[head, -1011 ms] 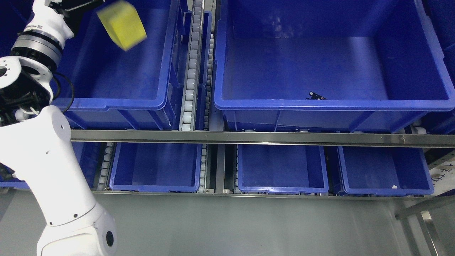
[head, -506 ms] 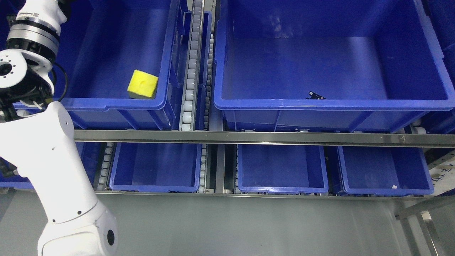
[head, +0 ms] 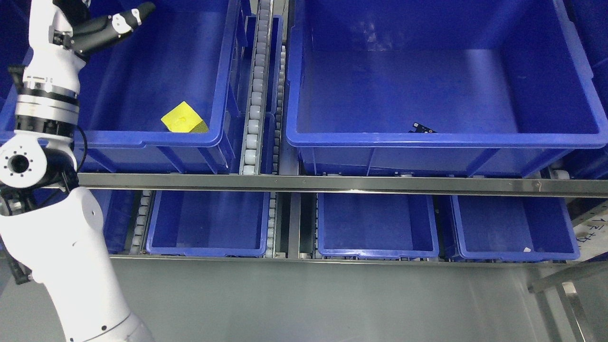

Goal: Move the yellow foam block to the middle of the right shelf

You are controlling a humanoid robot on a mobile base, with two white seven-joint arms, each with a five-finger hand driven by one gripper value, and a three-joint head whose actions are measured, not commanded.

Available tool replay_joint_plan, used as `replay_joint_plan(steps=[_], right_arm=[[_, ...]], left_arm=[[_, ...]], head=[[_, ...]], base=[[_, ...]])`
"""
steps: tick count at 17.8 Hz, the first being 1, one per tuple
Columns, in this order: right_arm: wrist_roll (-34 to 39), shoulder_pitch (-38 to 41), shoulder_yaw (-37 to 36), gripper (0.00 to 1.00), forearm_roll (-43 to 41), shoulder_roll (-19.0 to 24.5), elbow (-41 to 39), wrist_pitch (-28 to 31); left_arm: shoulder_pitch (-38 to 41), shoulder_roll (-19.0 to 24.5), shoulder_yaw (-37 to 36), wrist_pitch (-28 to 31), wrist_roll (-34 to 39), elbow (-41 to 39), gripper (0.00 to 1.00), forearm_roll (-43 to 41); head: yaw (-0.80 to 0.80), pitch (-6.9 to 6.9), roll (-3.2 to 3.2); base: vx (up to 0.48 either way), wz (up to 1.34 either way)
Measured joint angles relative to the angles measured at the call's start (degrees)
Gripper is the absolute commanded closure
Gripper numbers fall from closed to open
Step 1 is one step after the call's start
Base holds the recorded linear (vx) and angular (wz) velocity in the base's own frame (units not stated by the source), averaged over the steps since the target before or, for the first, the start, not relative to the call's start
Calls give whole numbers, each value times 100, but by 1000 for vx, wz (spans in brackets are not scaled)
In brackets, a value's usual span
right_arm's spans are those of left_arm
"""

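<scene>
The yellow foam block (head: pixel 183 119) lies tilted on the floor of the upper left blue bin (head: pixel 142 137), in its near right corner against the front wall. My left hand (head: pixel 107 28) is at the top left, well above and to the left of the block, with its dark fingers (head: pixel 124 21) stretched out and holding nothing. The white left arm rises from the lower left. The right arm is out of view.
A large blue bin (head: pixel 441 137) fills the upper right, with a small dark item (head: pixel 422 128) near its front wall. A roller track (head: pixel 254 95) runs between the two upper bins. A metal rail (head: pixel 332 184) crosses the middle. Three smaller blue bins (head: pixel 377 225) sit below.
The block left my left hand and fell into the upper left bin, then tipped over near the front right corner. The hand has swung back at the top left with fingers extended.
</scene>
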Motion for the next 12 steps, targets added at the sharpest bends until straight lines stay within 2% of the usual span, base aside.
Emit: replay_joint_plan(steps=[12], right_arm=[[0,0,0,0,0,0,0,0]], left_arm=[[636,-3,32,116,396,-9,0,198]], head=[[0,0,0]], base=[[0,0]])
